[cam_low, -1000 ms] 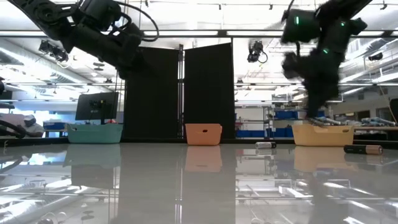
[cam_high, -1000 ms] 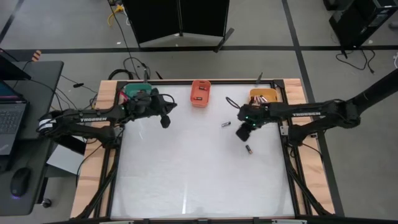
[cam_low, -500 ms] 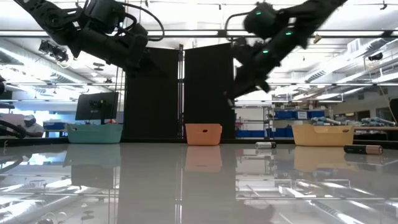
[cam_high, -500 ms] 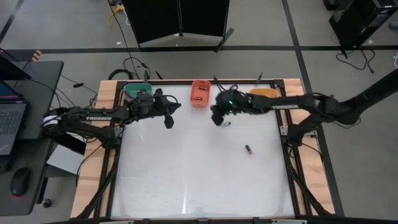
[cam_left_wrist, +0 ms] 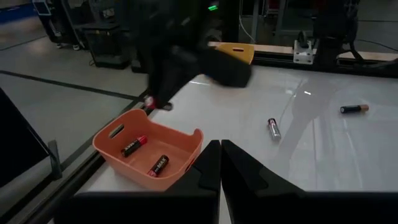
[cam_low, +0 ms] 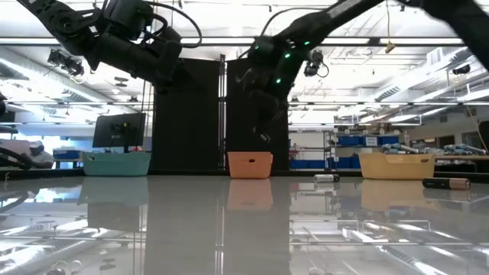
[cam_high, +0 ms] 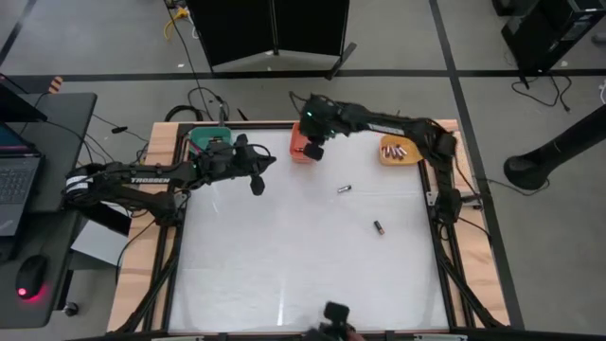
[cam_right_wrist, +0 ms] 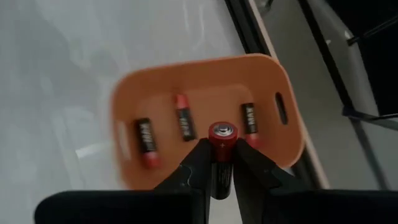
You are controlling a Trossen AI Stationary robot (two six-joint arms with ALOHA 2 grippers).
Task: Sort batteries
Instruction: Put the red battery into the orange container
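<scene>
Right wrist view: gripper (cam_right_wrist: 222, 163) holds battery (cam_right_wrist: 222, 149) above orange bin's rim (cam_right_wrist: 292, 134).

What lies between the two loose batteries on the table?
Bare tabletop only, per the high view: nothing between the upper battery and the lower battery.

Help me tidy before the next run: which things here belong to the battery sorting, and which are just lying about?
Job:
- battery in right pincer
- two loose batteries
- orange bin, teal bin, yellow bin

Lying about:
- laptop
- mouse
- floor cables
</scene>
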